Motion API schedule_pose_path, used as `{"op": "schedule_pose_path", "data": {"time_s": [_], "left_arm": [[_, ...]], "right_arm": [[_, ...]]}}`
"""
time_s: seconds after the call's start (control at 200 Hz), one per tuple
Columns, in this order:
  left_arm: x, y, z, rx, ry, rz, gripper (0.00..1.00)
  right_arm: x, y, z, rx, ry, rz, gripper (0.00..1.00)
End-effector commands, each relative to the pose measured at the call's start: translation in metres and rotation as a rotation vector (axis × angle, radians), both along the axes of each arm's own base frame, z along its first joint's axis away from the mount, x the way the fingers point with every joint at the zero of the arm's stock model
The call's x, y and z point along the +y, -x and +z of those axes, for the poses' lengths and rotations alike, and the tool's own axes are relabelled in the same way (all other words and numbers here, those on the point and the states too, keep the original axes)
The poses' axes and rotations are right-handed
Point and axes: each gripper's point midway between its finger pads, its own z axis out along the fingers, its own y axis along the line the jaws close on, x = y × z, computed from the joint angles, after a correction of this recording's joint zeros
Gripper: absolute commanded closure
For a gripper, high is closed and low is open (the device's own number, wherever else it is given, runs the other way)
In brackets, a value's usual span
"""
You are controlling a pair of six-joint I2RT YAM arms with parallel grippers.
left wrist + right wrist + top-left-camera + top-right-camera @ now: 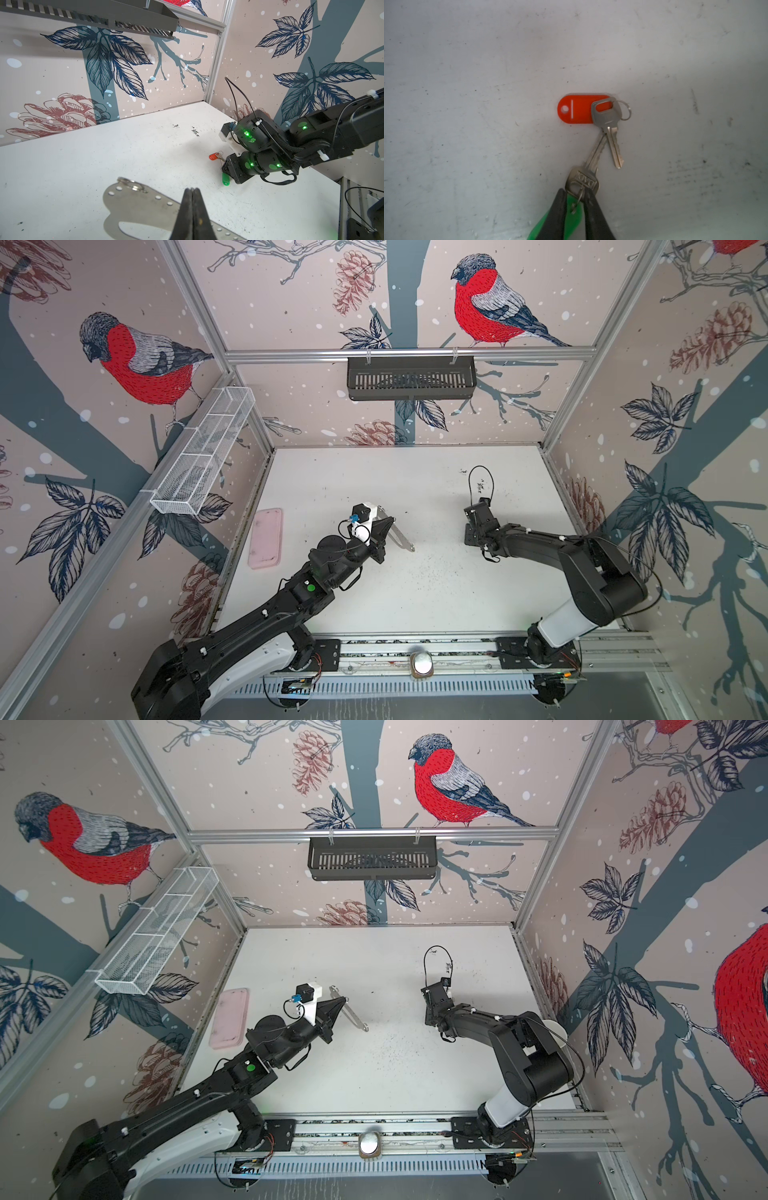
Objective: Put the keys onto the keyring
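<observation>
In both top views we look steeply down from high above the front rail [415,649] onto the whole white table [415,593] and three walls [291,302]; the pair share nearly everything, shifted slightly sideways. Our left wrist camera sits low over the table, facing across it toward a far corner, taking in the right arm [322,128]. Our right wrist camera looks straight down from very near; its keys [606,133] show small and distant in the left wrist view

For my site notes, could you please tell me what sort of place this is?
Likely a robot test cell: left arm and right arm mounted on a rail, a white table boxed in by aluminium posts and bird-print panels.
</observation>
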Motion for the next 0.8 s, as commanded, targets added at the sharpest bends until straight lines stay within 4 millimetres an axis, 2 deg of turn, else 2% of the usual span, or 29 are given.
{"op": "schedule_pose_path", "data": {"time_s": [0.0, 0.35, 0.545, 0.675, 0.795], "left_arm": [[-0.002, 0.002, 0.014, -0.044, 0.027, -0.019, 1.0], [-0.003, 0.002, 0.014, -0.039, 0.031, -0.02, 1.0], [-0.003, 0.002, 0.014, -0.039, 0.03, -0.018, 1.0], [-0.003, 0.0, 0.017, -0.045, 0.035, -0.012, 1.0], [-0.006, -0.001, 0.019, -0.036, 0.027, -0.015, 1.0]], "right_arm": [[-0.004, 0.001, 0.002, -0.008, 0.015, -0.017, 0.81], [-0.004, 0.003, 0.002, -0.006, 0.015, -0.011, 0.89], [0.001, 0.003, 0.004, -0.011, 0.001, 0.017, 0.99], [0.005, 0.0, 0.017, -0.054, -0.011, 0.06, 1.0], [0.017, -0.005, 0.044, -0.125, -0.045, 0.136, 1.0]]}}
